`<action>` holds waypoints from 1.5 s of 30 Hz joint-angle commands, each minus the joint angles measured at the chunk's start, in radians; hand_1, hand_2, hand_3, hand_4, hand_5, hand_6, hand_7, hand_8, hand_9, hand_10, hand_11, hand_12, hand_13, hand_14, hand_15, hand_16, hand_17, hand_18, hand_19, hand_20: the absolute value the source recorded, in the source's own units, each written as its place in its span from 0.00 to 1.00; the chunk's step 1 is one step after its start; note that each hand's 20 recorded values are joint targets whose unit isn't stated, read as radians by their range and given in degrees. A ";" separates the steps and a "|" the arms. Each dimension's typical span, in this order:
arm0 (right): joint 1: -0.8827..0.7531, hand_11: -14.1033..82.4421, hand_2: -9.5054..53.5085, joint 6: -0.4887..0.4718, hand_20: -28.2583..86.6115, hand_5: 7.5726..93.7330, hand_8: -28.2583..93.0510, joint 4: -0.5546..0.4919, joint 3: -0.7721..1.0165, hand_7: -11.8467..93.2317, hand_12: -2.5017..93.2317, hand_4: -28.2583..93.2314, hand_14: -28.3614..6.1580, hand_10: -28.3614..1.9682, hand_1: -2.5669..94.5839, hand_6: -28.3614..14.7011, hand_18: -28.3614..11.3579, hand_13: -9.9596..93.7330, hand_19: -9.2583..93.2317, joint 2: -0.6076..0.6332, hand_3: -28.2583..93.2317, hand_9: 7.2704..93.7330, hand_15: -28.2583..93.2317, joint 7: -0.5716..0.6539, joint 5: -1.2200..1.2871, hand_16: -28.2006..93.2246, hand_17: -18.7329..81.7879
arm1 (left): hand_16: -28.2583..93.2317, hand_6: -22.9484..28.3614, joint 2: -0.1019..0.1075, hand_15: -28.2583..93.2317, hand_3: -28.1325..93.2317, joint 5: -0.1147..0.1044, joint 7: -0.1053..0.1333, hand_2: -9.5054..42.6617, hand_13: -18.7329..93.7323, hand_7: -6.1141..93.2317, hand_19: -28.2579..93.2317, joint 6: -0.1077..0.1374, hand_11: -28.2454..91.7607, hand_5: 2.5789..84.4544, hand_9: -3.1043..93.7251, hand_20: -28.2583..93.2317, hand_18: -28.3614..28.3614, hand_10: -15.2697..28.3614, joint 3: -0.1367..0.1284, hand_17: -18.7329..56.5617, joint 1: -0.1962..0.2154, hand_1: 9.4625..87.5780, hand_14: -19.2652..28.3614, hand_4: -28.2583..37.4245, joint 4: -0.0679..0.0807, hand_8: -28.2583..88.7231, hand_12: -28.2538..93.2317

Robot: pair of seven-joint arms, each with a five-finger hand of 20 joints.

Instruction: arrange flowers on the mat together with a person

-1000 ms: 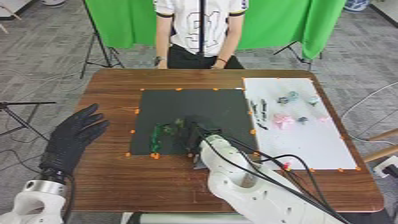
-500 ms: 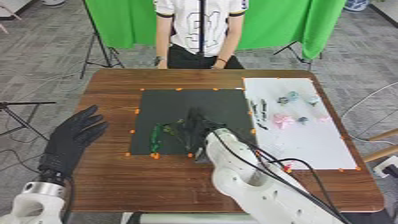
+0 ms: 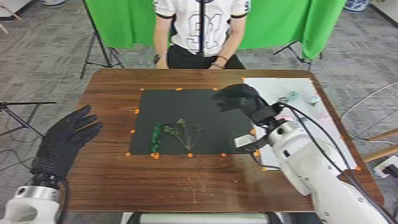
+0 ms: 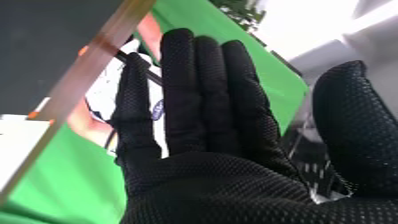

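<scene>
In the head view my right hand (image 3: 238,98) is over the dark mat's upper right corner, near the white sheet. The right wrist view gives its glove (image 4: 204,175) with fingers straight and nothing held. My left hand (image 3: 69,134) is held open at the table's left edge, beside the dark mat (image 3: 173,105). On the mat's lower left part lies a green stem (image 3: 156,137); to the right of it, apart, lies a thin branching sprig (image 3: 186,136). Pale blue-green flowers (image 3: 291,96) lie on the white sheet (image 3: 275,85), partly hidden by my right arm.
A person sits across the wooden table (image 3: 115,175), hands low at its far edge. Orange markers line the mat and the sheet. My right arm crosses the white sheet from the lower right.
My right hand has moved from the mat's lower middle up and right to its upper right corner. The branching sprig lies uncovered on the mat. My left hand has barely moved.
</scene>
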 commanded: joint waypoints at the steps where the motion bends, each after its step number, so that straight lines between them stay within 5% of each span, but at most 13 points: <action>1: -0.460 0.32 0.23 -0.006 0.49 0.42 0.14 0.021 0.562 0.29 0.29 0.05 0.41 0.44 0.20 0.60 0.15 0.43 0.58 -0.007 0.93 0.41 0.44 -0.155 0.825 0.43 0.30 | 0.25 0.51 -0.032 0.47 0.83 -0.014 0.027 0.15 0.45 0.25 0.62 0.026 0.44 0.43 0.39 0.28 0.94 0.66 -0.007 0.20 0.043 0.18 0.74 0.10 -0.010 0.17 0.37; 4: -0.556 0.20 0.13 0.075 0.44 0.36 0.16 -0.014 0.598 0.22 0.27 0.05 0.38 0.47 0.20 0.65 0.15 0.38 0.49 -0.060 0.92 0.34 0.30 -0.258 0.846 0.47 0.28 | 0.25 0.51 -0.044 0.47 0.83 -0.010 0.033 0.16 0.44 0.25 0.62 0.018 0.44 0.43 0.39 0.28 0.93 0.66 -0.004 0.20 0.043 0.18 0.74 0.10 -0.007 0.17 0.37; 7: -0.570 0.18 0.10 0.118 0.43 0.34 0.16 -0.028 0.592 0.21 0.27 0.04 0.39 0.51 0.20 0.66 0.15 0.35 0.45 -0.060 0.92 0.33 0.27 -0.295 0.841 0.47 0.27 | 0.25 0.51 -0.046 0.46 0.83 -0.012 0.046 0.16 0.44 0.25 0.62 0.026 0.44 0.43 0.38 0.28 0.94 0.65 -0.004 0.20 0.045 0.18 0.74 0.10 -0.010 0.17 0.37; 9: -0.579 0.19 0.09 0.101 0.43 0.36 0.16 -0.039 0.613 0.22 0.27 0.04 0.41 0.52 0.19 0.66 0.16 0.36 0.45 -0.067 0.92 0.35 0.28 -0.285 0.829 0.48 0.27 | 0.25 0.51 -0.048 0.46 0.83 -0.001 0.022 0.15 0.44 0.25 0.62 0.006 0.44 0.43 0.38 0.28 0.94 0.65 -0.005 0.20 0.032 0.18 0.74 0.10 -0.006 0.17 0.37; 15: -0.568 0.20 0.09 -0.085 0.45 0.37 0.16 -0.026 0.681 0.23 0.28 0.04 0.45 0.50 0.19 0.64 0.16 0.39 0.46 -0.139 0.92 0.37 0.29 -0.232 0.771 0.50 0.27 | 0.25 0.51 -0.053 0.46 0.83 -0.004 0.034 0.15 0.43 0.25 0.62 0.015 0.43 0.42 0.37 0.27 0.96 0.64 -0.006 0.20 0.053 0.19 0.73 0.10 -0.015 0.17 0.37; 19: -0.581 0.20 0.10 -0.037 0.45 0.37 0.16 -0.039 0.669 0.23 0.28 0.04 0.45 0.49 0.19 0.61 0.17 0.40 0.47 -0.141 0.92 0.36 0.30 -0.231 0.783 0.51 0.27 | 0.25 0.51 -0.048 0.45 0.83 0.001 0.033 0.15 0.43 0.25 0.63 0.005 0.43 0.41 0.35 0.27 0.97 0.64 0.013 0.20 0.027 0.19 0.72 0.10 -0.007 0.17 0.37; 23: -0.578 0.21 0.10 -0.084 0.45 0.37 0.16 -0.036 0.685 0.24 0.28 0.04 0.45 0.47 0.19 0.60 0.17 0.41 0.47 -0.168 0.92 0.37 0.30 -0.205 0.778 0.51 0.28 | 0.26 0.51 -0.063 0.45 0.83 -0.016 0.049 0.15 0.43 0.25 0.62 0.036 0.43 0.41 0.35 0.27 0.96 0.64 0.018 0.20 0.044 0.19 0.72 0.10 -0.009 0.17 0.37; 29: -0.603 0.23 0.10 -0.010 0.47 0.38 0.16 -0.046 0.687 0.24 0.28 0.04 0.45 0.47 0.19 0.59 0.16 0.43 0.50 -0.165 0.92 0.39 0.31 -0.232 0.795 0.51 0.28 | 0.26 0.51 -0.058 0.45 0.83 0.010 0.024 0.15 0.43 0.25 0.62 0.004 0.43 0.42 0.36 0.27 0.94 0.64 0.031 0.20 -0.006 0.19 0.73 0.10 0.006 0.17 0.37; 34: -0.590 0.25 0.12 -0.059 0.47 0.39 0.15 -0.037 0.693 0.25 0.27 0.03 0.44 0.45 0.19 0.58 0.16 0.43 0.52 -0.196 0.92 0.40 0.34 -0.193 0.773 0.50 0.29 | 0.26 0.51 -0.073 0.45 0.83 -0.004 0.025 0.15 0.43 0.26 0.62 0.015 0.43 0.42 0.37 0.27 0.93 0.65 0.028 0.20 0.026 0.19 0.73 0.10 0.002 0.17 0.37; 40: -0.592 0.26 0.12 -0.028 0.47 0.40 0.15 -0.039 0.683 0.26 0.27 0.04 0.44 0.45 0.19 0.58 0.16 0.44 0.53 -0.188 0.92 0.41 0.36 -0.199 0.780 0.49 0.29 | 0.25 0.51 -0.055 0.46 0.83 0.004 0.022 0.15 0.43 0.26 0.62 0.002 0.43 0.42 0.37 0.27 0.93 0.65 0.030 0.20 -0.006 0.19 0.73 0.10 0.011 0.16 0.37; 45: -0.560 0.26 0.12 -0.016 0.47 0.40 0.15 -0.032 0.622 0.26 0.27 0.04 0.44 0.44 0.19 0.58 0.15 0.44 0.54 -0.161 0.92 0.41 0.37 -0.179 0.770 0.48 0.28 | 0.25 0.51 -0.066 0.46 0.83 0.003 0.016 0.16 0.43 0.26 0.62 -0.001 0.44 0.42 0.37 0.28 0.93 0.65 0.033 0.20 0.006 0.19 0.73 0.10 0.011 0.16 0.37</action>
